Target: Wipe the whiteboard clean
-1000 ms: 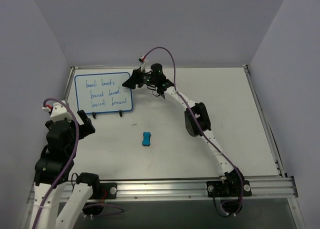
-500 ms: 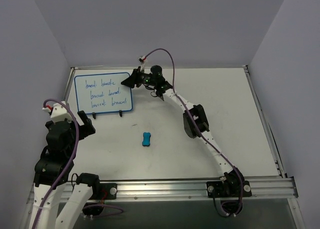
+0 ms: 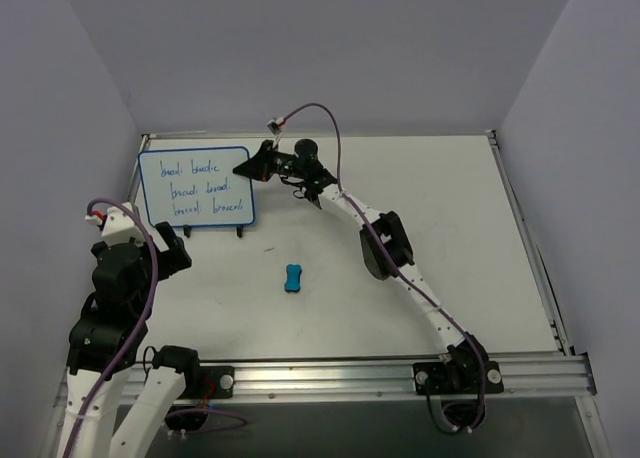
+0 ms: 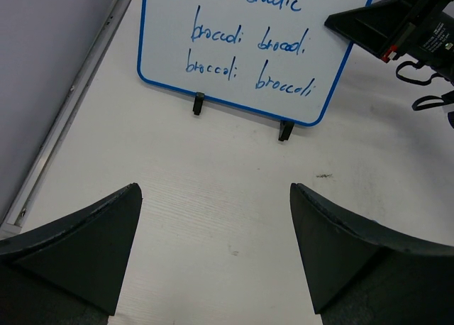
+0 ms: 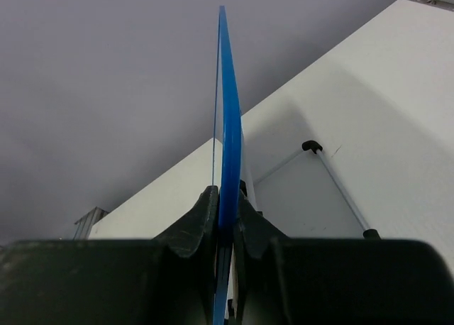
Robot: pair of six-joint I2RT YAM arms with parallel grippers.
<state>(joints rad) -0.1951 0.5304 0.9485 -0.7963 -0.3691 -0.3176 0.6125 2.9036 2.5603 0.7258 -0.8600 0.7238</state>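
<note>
Left wrist view: the left gripper hangs over the bare table at the near left. Its two dark fingers are spread wide with nothing between them.

From the top camera, a small blue bone-shaped eraser lies flat near the middle of the table, well apart from both grippers and to the near right of the board.

Farther back on the left, two black feet of the wire stand rest on the table just under the lower rim of the whiteboard. The whiteboard stands at the far left of the table, its face toward the arms, with three lines of blue handwriting on it. Whether it rests in the stand or is raised a little off it, I cannot tell.

The right gripper meets the board's right edge near the upper corner. Its arm stretches diagonally across the table from its base at the near right.

The right wrist view looks along the board edge-on. The thin blue rim runs straight up between the two fingers, which are pressed tightly onto it from either side. Beyond them, part of the stand's thin wire with black caps lies on the table.
</note>
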